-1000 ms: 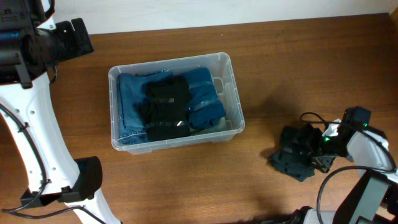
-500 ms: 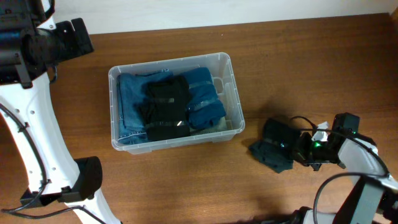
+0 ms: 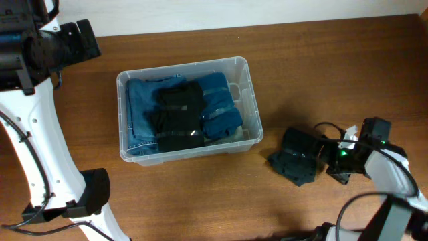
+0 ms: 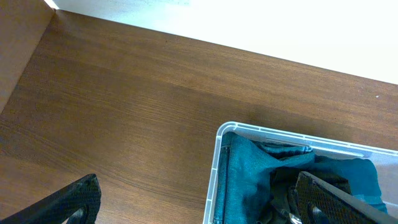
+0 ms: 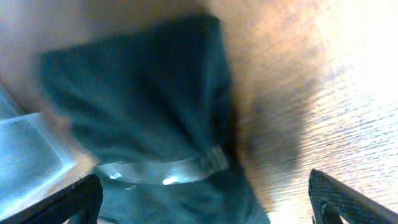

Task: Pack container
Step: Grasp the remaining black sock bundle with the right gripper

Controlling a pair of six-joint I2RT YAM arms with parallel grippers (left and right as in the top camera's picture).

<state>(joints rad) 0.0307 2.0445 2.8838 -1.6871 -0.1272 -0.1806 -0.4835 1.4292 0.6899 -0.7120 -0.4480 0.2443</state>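
The clear plastic container (image 3: pixel 255 110) stands left of the table's middle, holding folded blue jeans (image 3: pixel 137 114), a black garment (image 3: pixel 177 117) and a teal garment (image 3: pixel 221 107). A dark folded garment (image 3: pixel 294 157) lies on the table to the container's right. My right gripper (image 3: pixel 329 161) is at its right edge. In the right wrist view the fingers (image 5: pixel 199 202) are spread wide with the dark garment (image 5: pixel 143 81) between them. My left gripper (image 3: pixel 83 40) is open and empty, up beyond the container's far left corner (image 4: pixel 214 168).
A clear band (image 5: pixel 168 171) wraps the dark garment. A black cable (image 3: pixel 328 127) loops by the right arm. The white wall edge (image 4: pixel 249 25) runs along the table's far side. Bare wood table (image 3: pixel 321 73) lies right of the container.
The right gripper and the dark garment slid left toward the container. In the last half second the garment stayed put. The left arm has not moved.
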